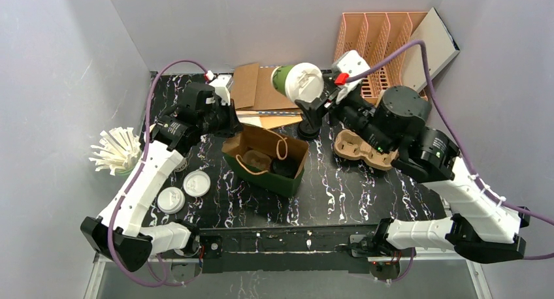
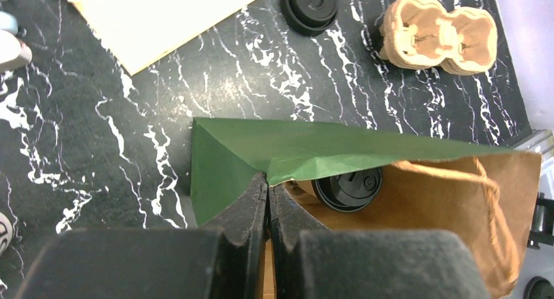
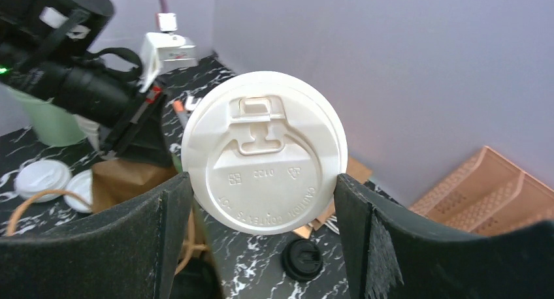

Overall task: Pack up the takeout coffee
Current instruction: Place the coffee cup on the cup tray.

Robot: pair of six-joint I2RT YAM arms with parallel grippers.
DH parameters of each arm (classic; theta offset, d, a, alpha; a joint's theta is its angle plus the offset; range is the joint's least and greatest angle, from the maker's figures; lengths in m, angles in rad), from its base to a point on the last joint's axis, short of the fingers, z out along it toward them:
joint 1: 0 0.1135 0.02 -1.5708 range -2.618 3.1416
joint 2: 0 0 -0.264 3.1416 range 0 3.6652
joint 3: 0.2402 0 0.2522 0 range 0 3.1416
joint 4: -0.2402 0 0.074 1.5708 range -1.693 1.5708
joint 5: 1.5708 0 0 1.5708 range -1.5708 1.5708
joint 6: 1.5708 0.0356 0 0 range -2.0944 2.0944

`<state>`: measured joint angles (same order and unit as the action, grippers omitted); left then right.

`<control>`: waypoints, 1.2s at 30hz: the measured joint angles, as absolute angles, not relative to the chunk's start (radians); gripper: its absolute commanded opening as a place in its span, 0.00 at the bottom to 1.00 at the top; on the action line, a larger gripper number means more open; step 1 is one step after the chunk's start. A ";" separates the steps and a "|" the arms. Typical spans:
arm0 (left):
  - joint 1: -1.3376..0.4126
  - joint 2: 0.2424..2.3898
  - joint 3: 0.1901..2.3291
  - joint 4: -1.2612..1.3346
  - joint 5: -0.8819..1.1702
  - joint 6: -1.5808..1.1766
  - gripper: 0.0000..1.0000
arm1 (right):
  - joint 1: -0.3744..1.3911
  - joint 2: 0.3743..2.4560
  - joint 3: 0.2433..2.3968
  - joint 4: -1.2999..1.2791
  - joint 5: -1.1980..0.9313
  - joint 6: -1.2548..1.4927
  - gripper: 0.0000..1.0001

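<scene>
A green paper bag (image 1: 264, 158) with a brown inside stands open at mid-table. Inside it are a pulp carrier and a black-lidded cup (image 2: 347, 189). My left gripper (image 2: 268, 181) is shut on the bag's green rim (image 2: 307, 149) at its back left corner (image 1: 230, 126). My right gripper (image 3: 264, 194) is shut on a green takeout cup with a white lid (image 3: 264, 162). The cup (image 1: 297, 82) is held tipped on its side in the air behind the bag. Its lid touches both fingers (image 3: 170, 227).
A loose black lid (image 1: 308, 126) and a pulp cup carrier (image 1: 359, 149) lie right of the bag. Two white lids (image 1: 184, 191) and a cup of white cutlery (image 1: 117, 152) are at the left. Cardboard sheets (image 1: 258, 90) and an orange file rack (image 1: 375, 44) sit at the back.
</scene>
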<state>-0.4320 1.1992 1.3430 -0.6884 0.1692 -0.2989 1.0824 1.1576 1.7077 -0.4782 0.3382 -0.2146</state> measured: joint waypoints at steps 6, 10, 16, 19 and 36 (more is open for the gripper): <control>-0.518 1.174 1.381 -0.660 0.135 -0.274 0.00 | 1.082 1.106 1.619 -0.407 0.437 -0.250 0.55; -0.576 1.130 1.381 -0.620 0.113 -0.253 0.00 | 1.082 1.093 1.530 -0.394 0.479 -0.255 0.55; -0.609 1.094 1.381 -0.596 0.115 -0.221 0.00 | 1.082 1.087 1.474 -0.395 0.503 -0.244 0.55; -0.616 1.097 1.381 -0.592 0.114 -0.220 0.00 | 1.082 1.083 1.476 -0.394 0.498 -0.236 0.55; -0.619 1.280 1.435 -0.690 0.088 -0.331 0.00 | 1.082 1.259 1.903 -0.660 0.183 -0.121 0.52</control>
<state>-0.6186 1.2797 1.4353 -0.6895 0.0883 -0.3305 1.0824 1.2587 1.9030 -0.6598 0.1829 -0.1207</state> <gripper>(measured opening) 0.009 0.827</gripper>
